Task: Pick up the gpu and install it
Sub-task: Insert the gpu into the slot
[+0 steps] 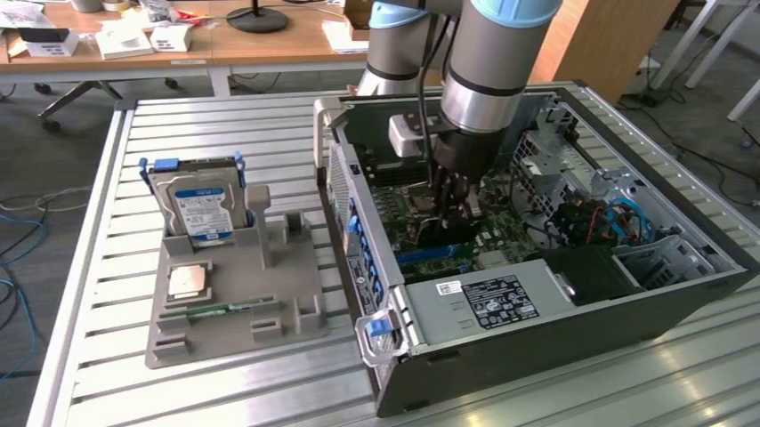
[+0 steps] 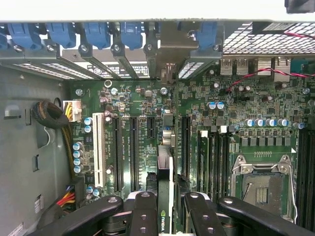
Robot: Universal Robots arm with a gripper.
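Wooden desks (image 1: 279,46) behind a slatted metal table (image 1: 226,124), grey floor (image 1: 36,156) with loose blue cables (image 1: 17,227).

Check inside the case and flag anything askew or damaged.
Nothing stands out. The gpu sits straight, edge-on to the motherboard, held between the jaws of the gripper. No bent or loose parts show.

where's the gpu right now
The gpu is inside the open computer case, held edge-on in the gripper over the expansion slots of the motherboard.
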